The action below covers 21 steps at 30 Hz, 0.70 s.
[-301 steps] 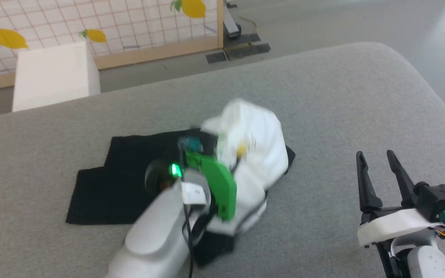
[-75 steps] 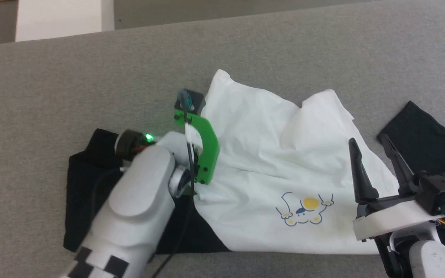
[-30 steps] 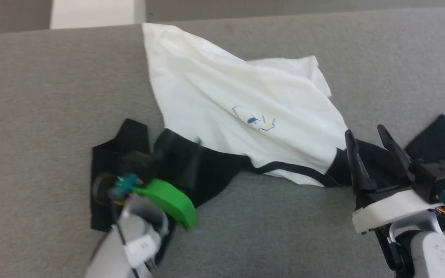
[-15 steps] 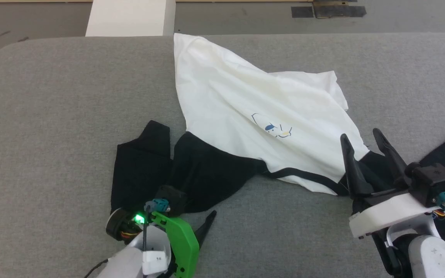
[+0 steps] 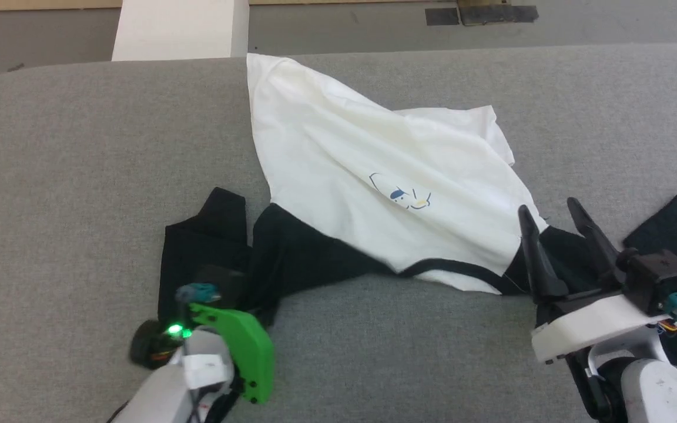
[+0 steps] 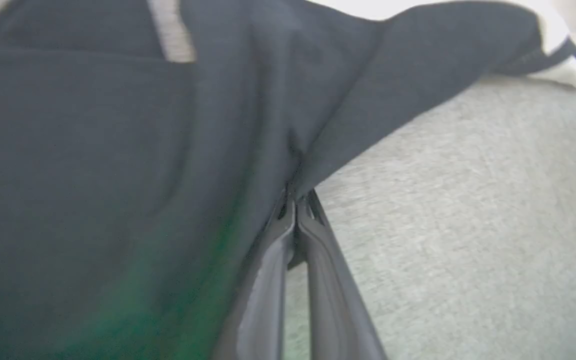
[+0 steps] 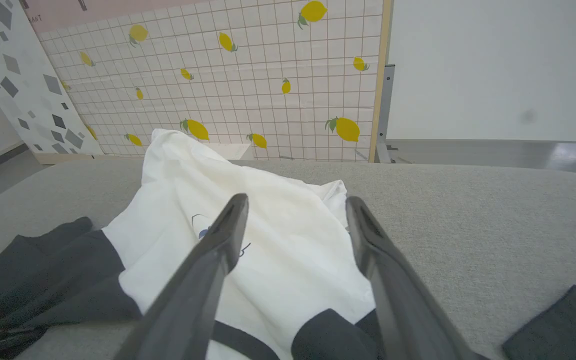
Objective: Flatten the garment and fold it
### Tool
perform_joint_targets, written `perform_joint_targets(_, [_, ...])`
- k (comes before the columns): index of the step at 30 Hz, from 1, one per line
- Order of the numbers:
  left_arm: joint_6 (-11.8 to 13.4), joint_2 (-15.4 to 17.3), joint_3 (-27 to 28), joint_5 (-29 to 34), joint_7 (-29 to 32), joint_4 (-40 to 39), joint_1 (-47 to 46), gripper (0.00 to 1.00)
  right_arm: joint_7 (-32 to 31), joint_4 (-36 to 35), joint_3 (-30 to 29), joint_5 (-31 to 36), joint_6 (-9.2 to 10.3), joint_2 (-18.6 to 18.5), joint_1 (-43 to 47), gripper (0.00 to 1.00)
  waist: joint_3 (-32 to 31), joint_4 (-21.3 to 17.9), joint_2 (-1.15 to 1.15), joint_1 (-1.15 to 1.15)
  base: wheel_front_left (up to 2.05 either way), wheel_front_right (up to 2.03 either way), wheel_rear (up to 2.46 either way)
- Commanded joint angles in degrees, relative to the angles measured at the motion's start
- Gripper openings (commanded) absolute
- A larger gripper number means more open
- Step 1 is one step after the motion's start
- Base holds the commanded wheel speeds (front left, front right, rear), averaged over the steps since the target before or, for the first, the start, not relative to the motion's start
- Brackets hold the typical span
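As we look down on the grey padded surface (image 5: 68,147), the garment (image 5: 338,153) sprawls across its middle, with the white body toward the far edge and the black sleeves toward the near one. At the surface's near left, our left gripper (image 6: 295,197) is pinched onto a black sleeve (image 6: 118,150). At its near right, our right gripper (image 5: 545,205) stands with jaws apart, holding nothing.

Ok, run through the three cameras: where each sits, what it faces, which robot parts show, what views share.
Head: high on the robot, looking down at the garment on the grey pad; green left wrist bracket lower left, open right gripper lower right.
Left wrist: low along the left gripper, shut on the garment's black sleeve.
Right wrist: low over the pad, facing across the garment to a lemon-print wall; its open fingers at bottom.
Shared: head and right wrist both show the chest print.
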<state>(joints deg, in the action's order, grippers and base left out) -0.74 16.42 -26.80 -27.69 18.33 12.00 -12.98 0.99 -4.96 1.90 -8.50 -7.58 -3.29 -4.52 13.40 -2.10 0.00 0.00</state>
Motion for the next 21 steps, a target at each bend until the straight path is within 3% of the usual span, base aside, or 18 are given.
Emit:
perform_joint_targets(1, [2.44, 1.51, 2.46, -1.12, -0.78, 0.19, 2.80, 0.00, 0.01, 0.15, -0.47, -0.19, 0.09, 0.07, 0.86, 1.00, -0.84, 0.85, 0.00, 0.00, 0.00, 0.00, 0.00])
perform_joint_targets(7, [8.72, 5.72, 10.94, -3.99, -3.44, -5.88, 10.74, 0.00, -0.89, 0.20, -2.40, 0.27, 0.09, 0.09, 2.37, 1.00, -2.83, 2.92, 0.00, 0.00, 0.00, 0.00, 0.00])
perform_joint_targets(12, [11.31, 7.36, 14.61, -5.33, -4.52, -8.53, 15.44, 0.00, -2.25, 0.37, -4.12, 0.55, 0.09, 0.18, 3.22, 1.00, -4.16, 4.32, 0.00, 0.00, 0.00, 0.00, 0.00])
perform_joint_targets(13, [11.57, 7.23, 14.94, -5.38, -5.23, -8.87, 15.88, 0.42, -2.66, 0.43, -4.40, 0.60, 0.09, 0.21, 3.41, 1.00, -4.44, 4.62, 0.00, 0.00, 0.00, 0.00, 0.00])
perform_joint_targets(14, [11.58, 6.86, 15.09, -5.69, -5.76, -9.15, 16.20, 1.00, -3.01, 0.45, -4.56, 0.64, 0.09, 0.22, 3.58, 1.00, -4.62, 4.79, 0.00, 0.00, 0.00, 0.00, 0.00])
perform_joint_targets(21, [11.23, 2.11, 18.16, -8.68, -15.35, -11.02, 17.96, 1.00, -6.42, 0.84, -8.90, 1.09, 0.09, 0.37, 4.74, 1.00, -5.38, 6.61, 0.00, 0.00, 0.00, 0.00, 0.00])
